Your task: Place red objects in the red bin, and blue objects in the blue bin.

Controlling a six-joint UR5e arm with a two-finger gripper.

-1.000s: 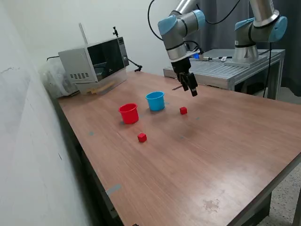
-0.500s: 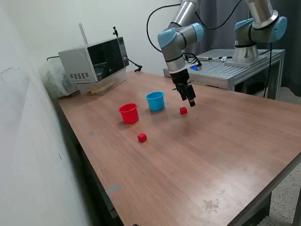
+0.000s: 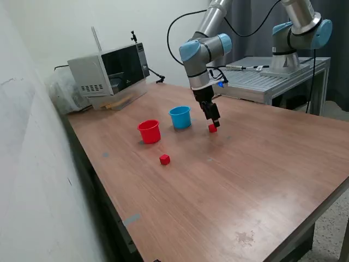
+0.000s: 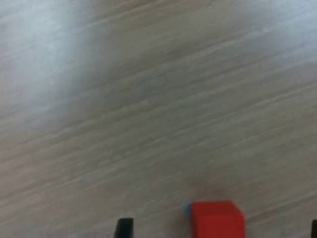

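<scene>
On the brown wood-grain desk (image 3: 262,164), at the exterior view's left, stands the small round red plastic cup (image 3: 149,131); a small red cube (image 3: 164,159) lies nearer, apart from it. Right of the red cup stands the light blue plastic cup (image 3: 180,117). Further right, the black two-finger hand (image 3: 214,123) hangs spread just above the second red cube (image 3: 212,128) (image 4: 218,219), fingertips (image 4: 124,227) either side

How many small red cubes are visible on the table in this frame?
2: one small red cube lies under the gripper, beside the sky-blue plastic cup; the other lies nearer the camera, before the red plastic cup.
</scene>
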